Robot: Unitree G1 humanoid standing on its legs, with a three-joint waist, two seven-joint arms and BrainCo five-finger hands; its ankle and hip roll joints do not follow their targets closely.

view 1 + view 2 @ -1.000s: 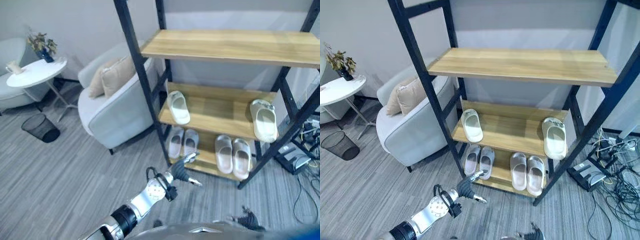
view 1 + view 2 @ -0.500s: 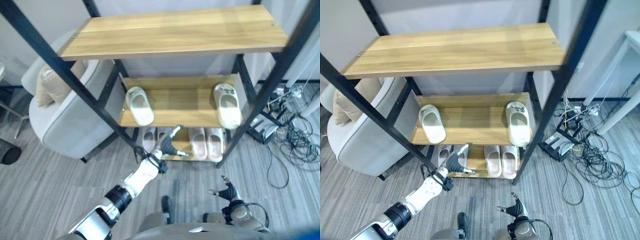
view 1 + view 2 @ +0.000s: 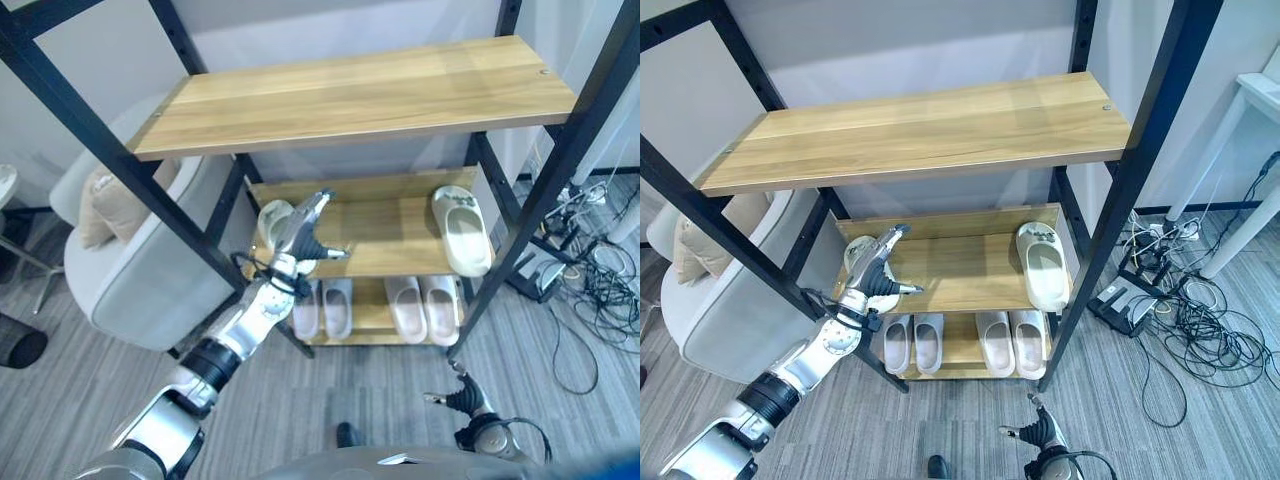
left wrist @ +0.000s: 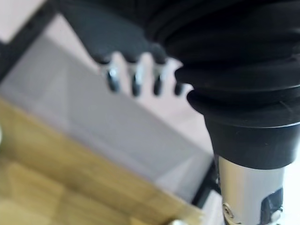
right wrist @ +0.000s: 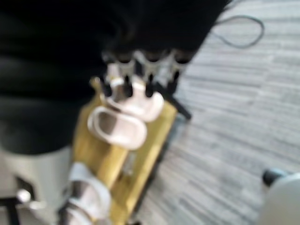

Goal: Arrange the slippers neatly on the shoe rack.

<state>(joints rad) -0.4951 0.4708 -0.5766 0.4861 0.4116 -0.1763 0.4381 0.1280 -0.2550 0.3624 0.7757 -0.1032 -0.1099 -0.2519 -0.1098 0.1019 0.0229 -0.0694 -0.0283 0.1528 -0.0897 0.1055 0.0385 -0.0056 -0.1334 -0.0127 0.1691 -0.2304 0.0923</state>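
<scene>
The shoe rack (image 3: 350,95) has three wooden shelves in a black frame. On its middle shelf (image 3: 385,225) one pale slipper (image 3: 272,218) lies at the left end and another (image 3: 462,232) at the right end, far apart. Two pairs stand on the bottom shelf, one pair (image 3: 323,308) at the left and one pair (image 3: 423,308) at the right. My left hand (image 3: 298,236) is raised in front of the left slipper, open with straight fingers and the thumb out, holding nothing. My right hand (image 3: 465,402) hangs low near the floor, open and empty.
A grey armchair (image 3: 130,270) with beige cushions stands close to the rack's left post. Cables and a power strip (image 3: 590,290) cover the floor to the right. A white table leg (image 3: 1240,150) rises at the far right. Beyond my right hand, bottom-shelf slippers (image 5: 119,126) show.
My left hand has risen from the bottom shelf's level to the middle shelf, in front of the left slipper. The camera has shifted. The slippers have not moved.
</scene>
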